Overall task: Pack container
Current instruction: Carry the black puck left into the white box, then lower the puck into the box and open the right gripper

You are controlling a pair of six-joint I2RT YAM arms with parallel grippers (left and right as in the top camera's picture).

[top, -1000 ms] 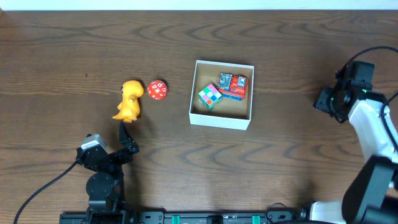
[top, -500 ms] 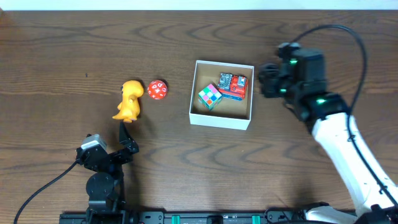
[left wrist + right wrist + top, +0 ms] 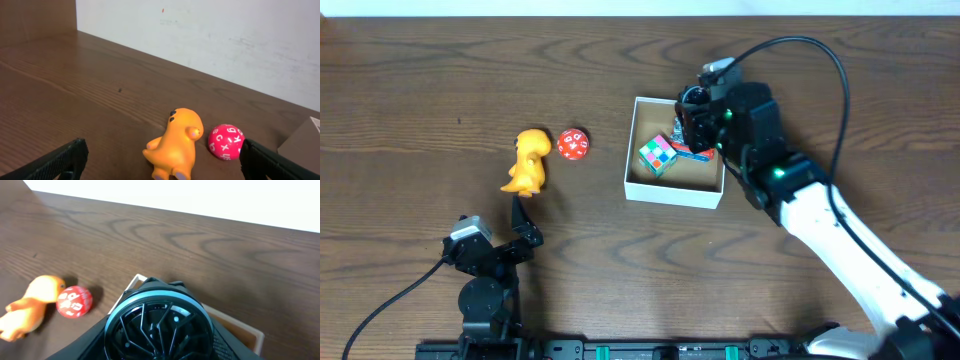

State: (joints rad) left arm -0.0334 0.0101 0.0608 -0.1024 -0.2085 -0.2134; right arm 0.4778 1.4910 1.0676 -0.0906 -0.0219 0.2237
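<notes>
On our dark worktop (image 3: 420, 80) the square container (image 3: 675, 193), sides equal, sits turned slightly clockwise; left jaws gape wide, right jaws at its 1 o'clock corner we cannot tell.

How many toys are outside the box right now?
2: an orange dinosaur figure left of the white box, and a red lettered ball beside it, between figure and box. The right arm could hide more.
</notes>
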